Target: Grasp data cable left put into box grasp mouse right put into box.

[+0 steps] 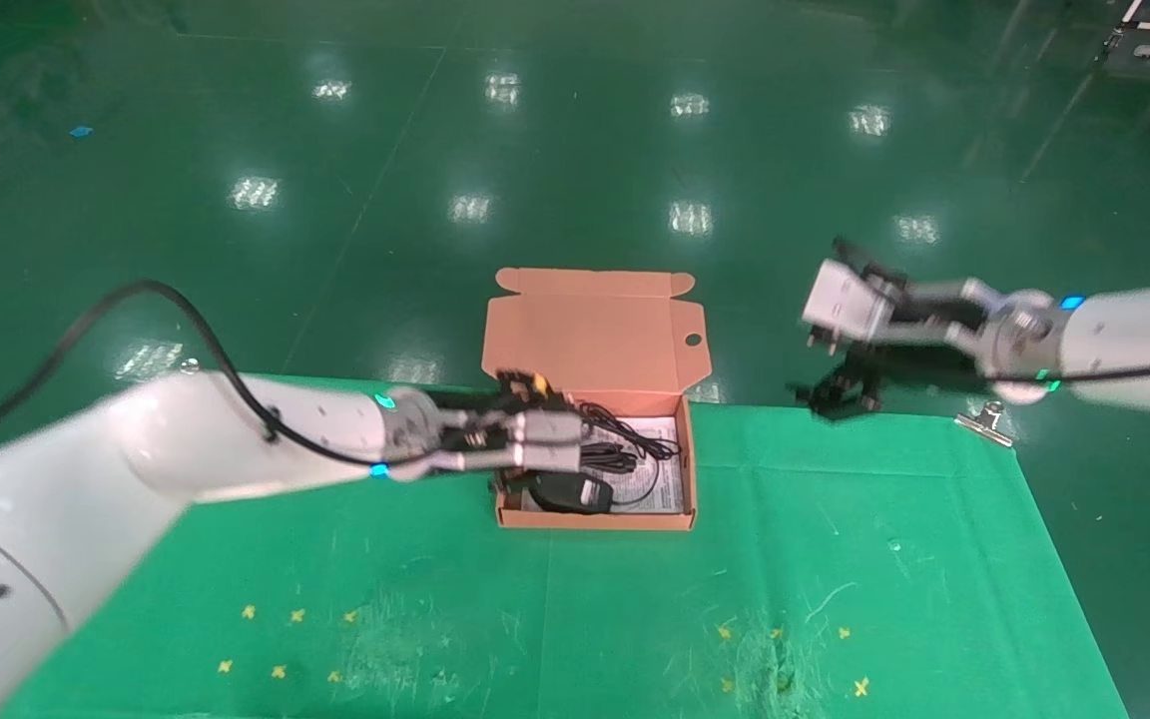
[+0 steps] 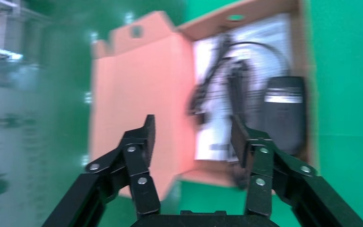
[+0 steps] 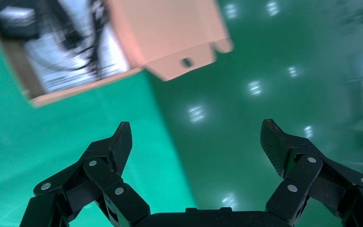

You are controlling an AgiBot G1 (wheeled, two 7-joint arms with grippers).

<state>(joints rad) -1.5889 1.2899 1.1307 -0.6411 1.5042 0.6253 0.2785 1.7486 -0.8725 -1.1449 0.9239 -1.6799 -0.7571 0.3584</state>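
Both items lie in the box (image 1: 680,454), grippers empty.
The mouse (image 1: 565,491) and data cable (image 1: 615,439) rest on its white sheet (image 1: 668,486). The left gripper (image 2: 193,135) hangs spread over the box's left edge; the right gripper (image 3: 196,142), spread, sits off the table's (image 1: 785,559) far edge, near a metal clip (image 1: 986,423).

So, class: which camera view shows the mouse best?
The left wrist view: the mouse fills a small part of the box, its white label readable as a strip. The head view shows it small; the right wrist view catches only a corner.
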